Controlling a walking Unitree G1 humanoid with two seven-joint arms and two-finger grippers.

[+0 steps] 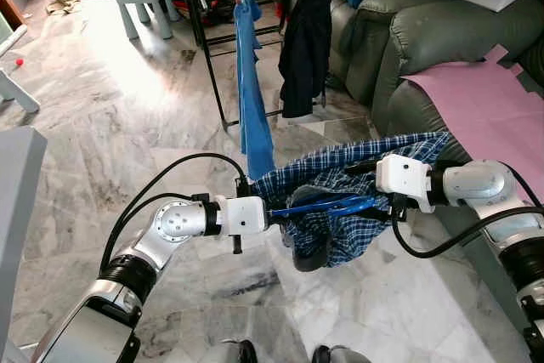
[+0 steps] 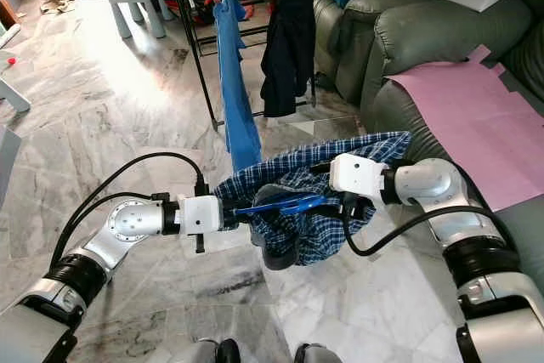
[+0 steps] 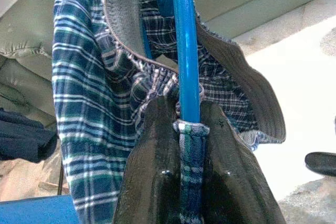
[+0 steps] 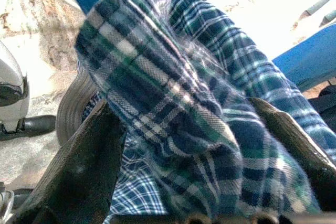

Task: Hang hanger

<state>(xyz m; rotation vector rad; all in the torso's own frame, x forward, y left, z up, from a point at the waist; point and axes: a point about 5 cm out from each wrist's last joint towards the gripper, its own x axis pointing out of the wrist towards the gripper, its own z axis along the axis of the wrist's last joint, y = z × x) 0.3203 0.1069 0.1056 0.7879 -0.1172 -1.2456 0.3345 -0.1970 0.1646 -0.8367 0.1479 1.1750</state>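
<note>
A blue hanger [image 1: 327, 207] runs level between my two grippers, with a blue plaid garment [image 1: 340, 240] draped over it and sagging below. My left gripper [image 3: 190, 116] is shut on the hanger's blue bar [image 3: 185, 51], with a fold of plaid cloth pinched in too. My right gripper [image 4: 184, 106] is at the garment's other end; its fingers [image 4: 79, 166] stand wide apart with bunched plaid cloth between them. In the left eye view the right gripper's black fingers show against the cloth. The black drying rack [image 1: 204, 14] stands ahead beyond the garment.
A long blue garment [image 1: 252, 91] and a dark one [image 1: 304, 48] hang on the rack. A green sofa [image 1: 399, 40] with a pink sheet [image 1: 493, 108] is on the right. A small grey stool [image 1: 140, 2] stands far left on the marble floor.
</note>
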